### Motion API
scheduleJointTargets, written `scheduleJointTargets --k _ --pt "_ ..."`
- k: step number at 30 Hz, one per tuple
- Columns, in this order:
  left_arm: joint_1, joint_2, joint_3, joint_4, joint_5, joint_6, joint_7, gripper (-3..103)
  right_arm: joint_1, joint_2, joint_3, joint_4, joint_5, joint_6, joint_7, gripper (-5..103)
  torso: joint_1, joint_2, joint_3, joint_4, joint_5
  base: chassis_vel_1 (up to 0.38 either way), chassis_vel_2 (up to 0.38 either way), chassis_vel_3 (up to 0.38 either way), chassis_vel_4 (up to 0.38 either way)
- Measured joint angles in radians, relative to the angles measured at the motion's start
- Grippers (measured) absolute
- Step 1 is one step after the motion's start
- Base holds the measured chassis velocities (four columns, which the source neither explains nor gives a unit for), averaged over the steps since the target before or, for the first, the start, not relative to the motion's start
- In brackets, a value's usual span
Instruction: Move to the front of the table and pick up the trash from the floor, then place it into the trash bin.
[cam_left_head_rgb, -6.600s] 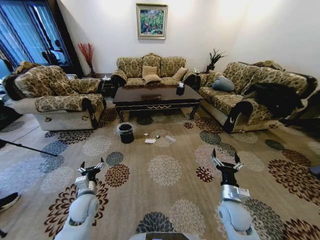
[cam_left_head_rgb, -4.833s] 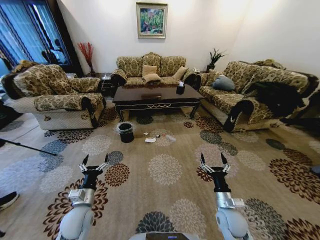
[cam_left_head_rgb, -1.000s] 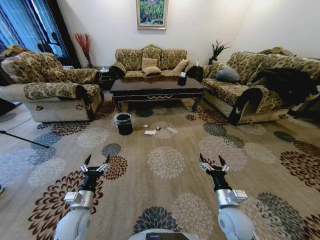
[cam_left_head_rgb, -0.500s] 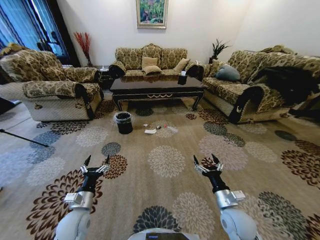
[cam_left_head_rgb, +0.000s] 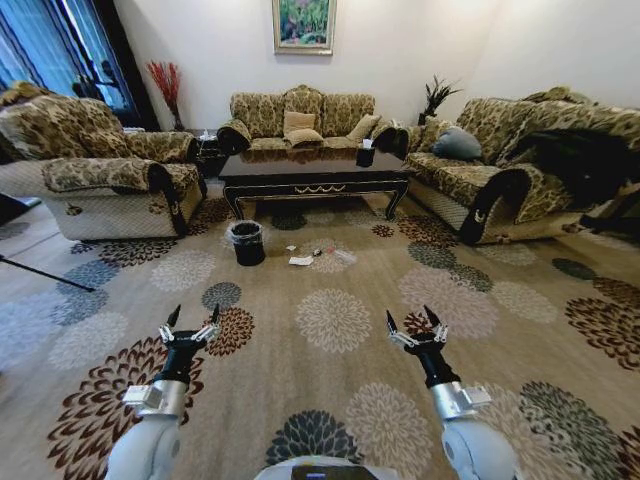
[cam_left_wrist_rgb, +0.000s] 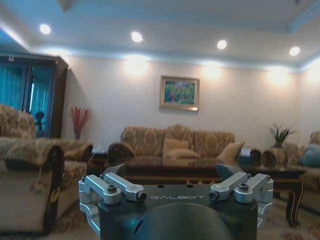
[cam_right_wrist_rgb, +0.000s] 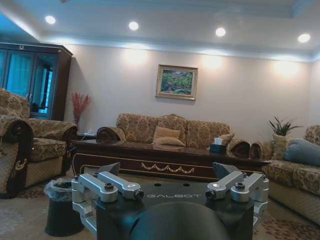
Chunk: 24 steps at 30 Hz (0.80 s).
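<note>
Facing the dark glossy wooden table (cam_left_head_rgb: 314, 180) from afar, both spread-fingered pincers, left pincer (cam_left_head_rgb: 190, 330) and right pincer (cam_left_head_rgb: 412, 329), hover empty; white napkin trash (cam_left_head_rgb: 300, 261) lies uncollected on the carpet beside the black lined bin (cam_left_head_rgb: 246, 243).

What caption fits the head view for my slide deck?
Both open grippers, left and right, raised over carpet facing trash beside the trash bin before the table.

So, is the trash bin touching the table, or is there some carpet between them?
Apart. In the head view the trash bin stands on the carpet in front of the table, near its left front leg, with a strip of carpet between them.
</note>
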Motion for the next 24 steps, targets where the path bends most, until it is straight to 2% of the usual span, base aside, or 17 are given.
scheduleJointTargets --k 5,12,19,24 --pt "0.007 0.005 -0.01 -0.068 -0.012 0.019 -0.001 100 0.006 0.0 0.006 -0.023 -0.014 0.003 0.002 100 -0.008 -0.022 -0.014 0.0 -0.0001 0.0 0.0 0.0 0.0" --pt "0.013 0.004 -0.011 -0.085 -0.013 0.021 -0.002 100 0.008 0.007 0.004 -0.04 -0.037 0.008 0.011 100 -0.018 -0.049 -0.031 0.0 -0.0001 0.0 0.0 0.0 0.0" --pt "0.014 -0.002 -0.002 -0.052 -0.007 0.016 -0.002 100 0.012 0.012 0.0 -0.044 -0.039 0.009 0.021 100 -0.027 -0.076 -0.049 -0.0001 -0.0001 0.0 0.0 0.0 0.0" --pt "0.013 -0.013 0.012 0.027 -0.002 -0.002 -0.002 100 0.022 0.013 0.001 -0.043 -0.039 0.009 0.035 100 -0.035 -0.099 -0.065 0.0 -0.0003 0.0 0.0 0.0 0.0"
